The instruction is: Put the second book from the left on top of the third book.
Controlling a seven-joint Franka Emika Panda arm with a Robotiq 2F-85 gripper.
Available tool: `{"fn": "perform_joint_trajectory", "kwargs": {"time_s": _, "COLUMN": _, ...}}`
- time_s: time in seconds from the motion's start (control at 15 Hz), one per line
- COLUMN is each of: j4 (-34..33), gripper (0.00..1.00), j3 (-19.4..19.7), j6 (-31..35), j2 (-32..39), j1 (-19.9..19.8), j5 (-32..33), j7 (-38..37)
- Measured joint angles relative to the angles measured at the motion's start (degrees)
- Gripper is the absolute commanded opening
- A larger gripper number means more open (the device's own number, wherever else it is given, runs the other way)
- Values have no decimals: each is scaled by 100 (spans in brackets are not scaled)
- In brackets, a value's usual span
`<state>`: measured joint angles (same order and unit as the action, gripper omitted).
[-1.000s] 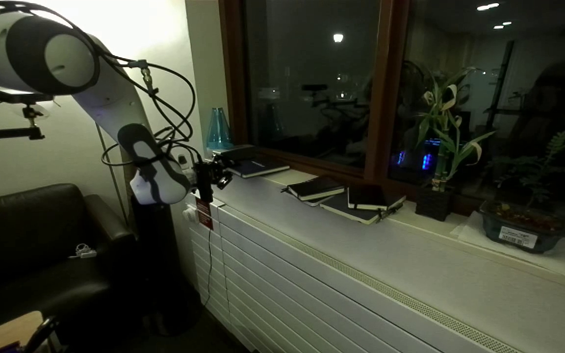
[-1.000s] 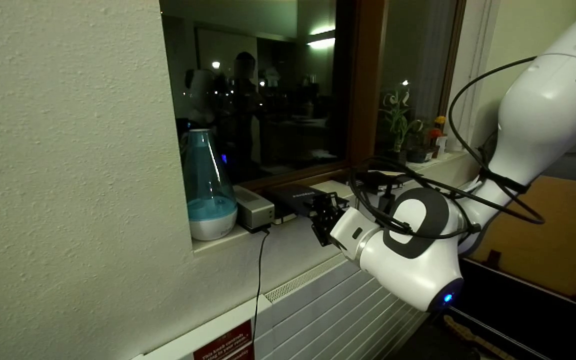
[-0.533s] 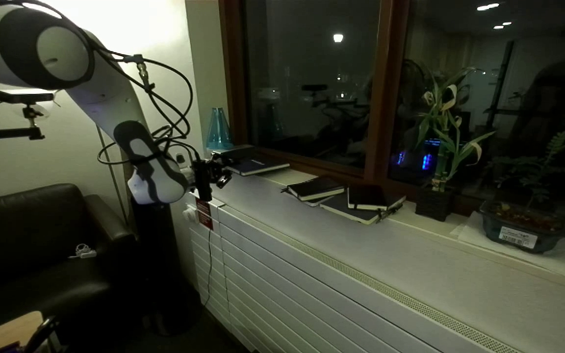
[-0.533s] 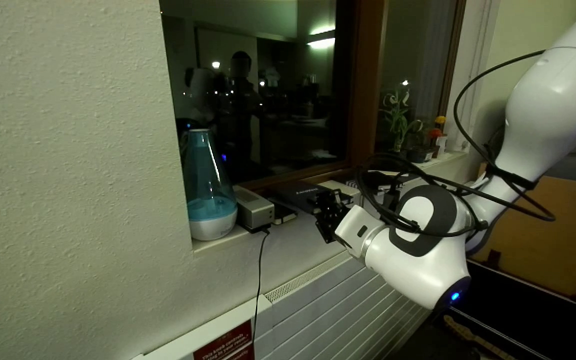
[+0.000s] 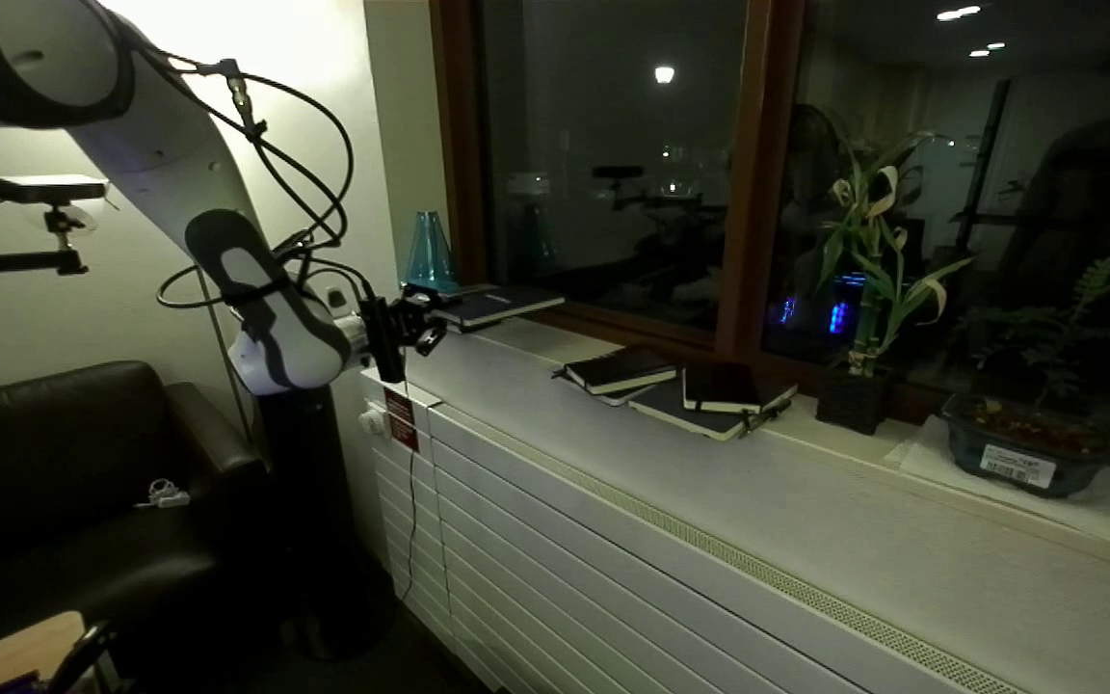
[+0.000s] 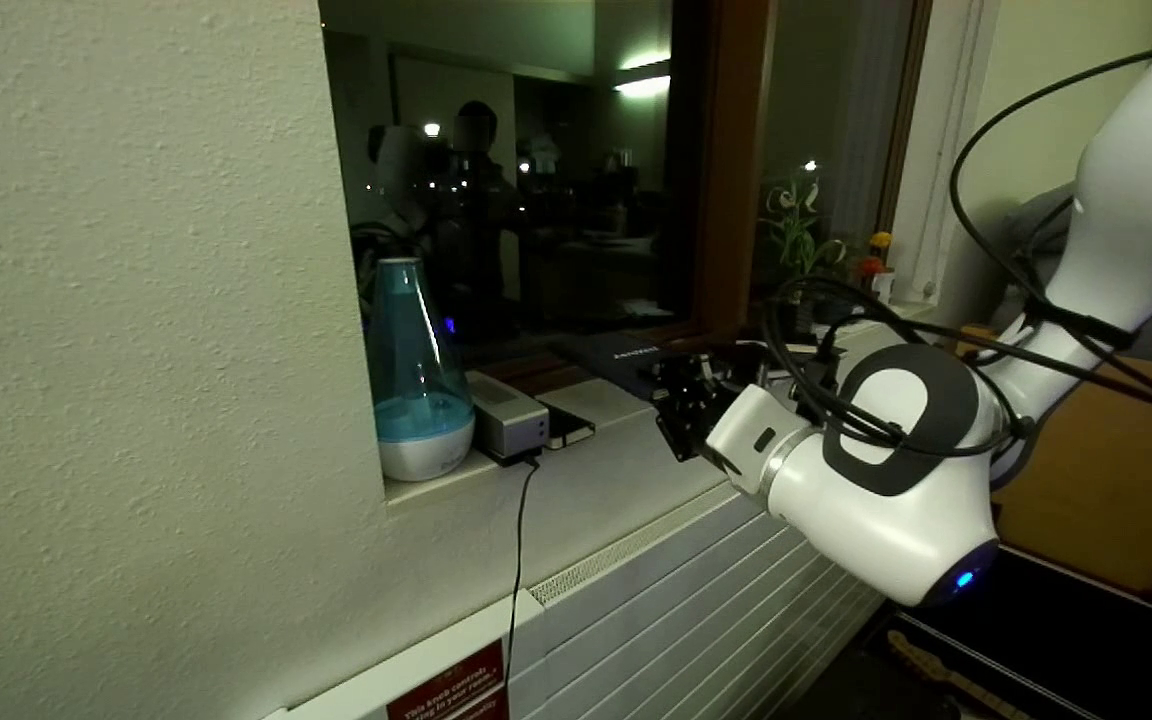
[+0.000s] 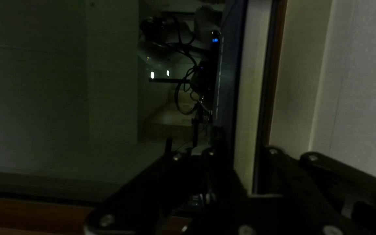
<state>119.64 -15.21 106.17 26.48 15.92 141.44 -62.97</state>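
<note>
The second book, with a dark grey-blue cover, white lettering and cream page edges, shows in both exterior views (image 5: pixel 502 305) (image 6: pixel 608 352). My gripper (image 5: pixel 434 314) is shut on it and holds it above the sill, roughly level. In the wrist view its page edge (image 7: pixel 253 81) runs between the two dark fingers (image 7: pixel 245 147). The gripper also shows in an exterior view (image 6: pixel 681 390). The third book, plain and almost black, appears to be the dark one (image 5: pixel 621 368) lying askew on a pale-edged book further along the sill. The arm and cables partly hide that area in an exterior view.
More dark books (image 5: pixel 733 386) overlap on the sill (image 5: pixel 565 386). A small dark book (image 6: pixel 568 428) lies beside a grey box (image 6: pixel 508 415) and a blue humidifier (image 6: pixel 418 400). Potted plants (image 5: pixel 854 405) stand further along. The window (image 5: pixel 603 193) borders the sill's back.
The gripper and second book have risen off the sill, exposing pale sill beneath. The arm has shifted left in an exterior view. The other books have not moved.
</note>
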Motion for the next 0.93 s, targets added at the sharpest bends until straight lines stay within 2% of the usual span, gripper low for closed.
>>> {"fn": "perform_joint_trajectory", "kwargs": {"time_s": 0.47, "j4": 617, "gripper": 5, "j3": 130, "j6": -1, "j2": -397, "j1": -123, "j5": 4, "j7": 0}}
{"fn": "perform_joint_trajectory", "kwargs": {"time_s": 0.93, "j4": 973, "gripper": 5, "j3": 356, "j6": -1, "j2": -593, "j1": -409, "j5": 12, "j7": 0}}
